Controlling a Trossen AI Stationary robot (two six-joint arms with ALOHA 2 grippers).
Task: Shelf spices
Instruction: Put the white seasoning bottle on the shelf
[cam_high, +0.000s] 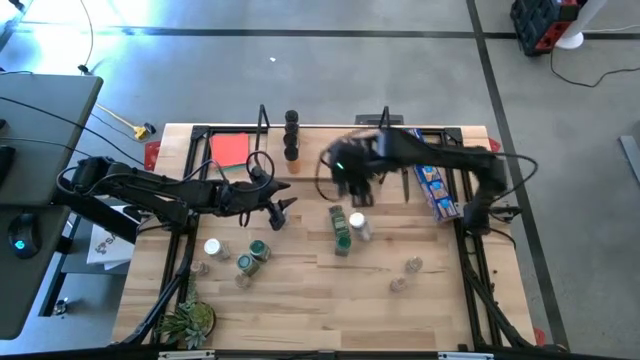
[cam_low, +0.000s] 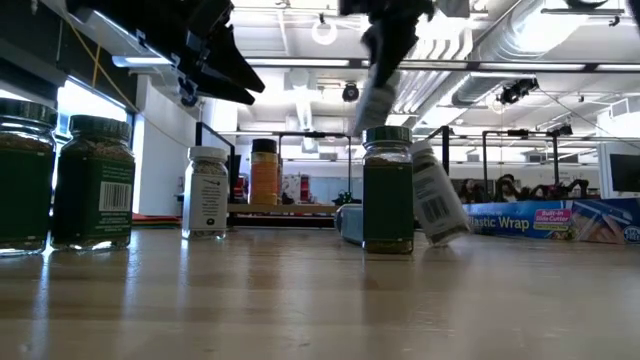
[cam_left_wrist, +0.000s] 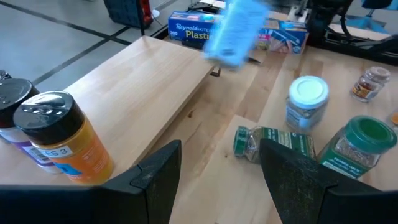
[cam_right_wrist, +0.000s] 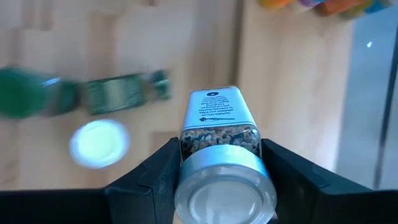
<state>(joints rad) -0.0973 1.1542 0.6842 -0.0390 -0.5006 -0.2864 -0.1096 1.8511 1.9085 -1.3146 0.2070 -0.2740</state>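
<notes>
My right gripper (cam_high: 356, 188) hovers over the near edge of the light-wood shelf (cam_high: 330, 140), shut on a spice jar (cam_right_wrist: 219, 124) with a pale lid. In the low view this jar (cam_low: 379, 92) hangs high above the table. My left gripper (cam_high: 281, 211) is open above the table, left of centre, and touches nothing. A row of dark-lidded jars (cam_high: 291, 135) stands on the shelf; the left wrist view shows an orange one (cam_left_wrist: 62, 146). On the table, a green jar (cam_high: 338, 218) lies on its side beside a white-lidded jar (cam_high: 359, 227) and an upright green jar (cam_high: 342, 242). My right gripper pinches the jar between its two fingers (cam_right_wrist: 163, 168) at the neck just under the pale lid (cam_right_wrist: 225, 190). The fingers come from above, pointing down. The jar is lifted clear, lid up toward the wrist and base down, slightly tilted in the low view.
More jars stand at the table's near left (cam_high: 212, 247) (cam_high: 257, 251) and near right (cam_high: 413, 264). A long blue packet (cam_high: 435, 190) lies on the right, and a flat red square (cam_high: 230, 150) rests left of the shelf. A small plant (cam_high: 190, 322) sits at the near left corner.
</notes>
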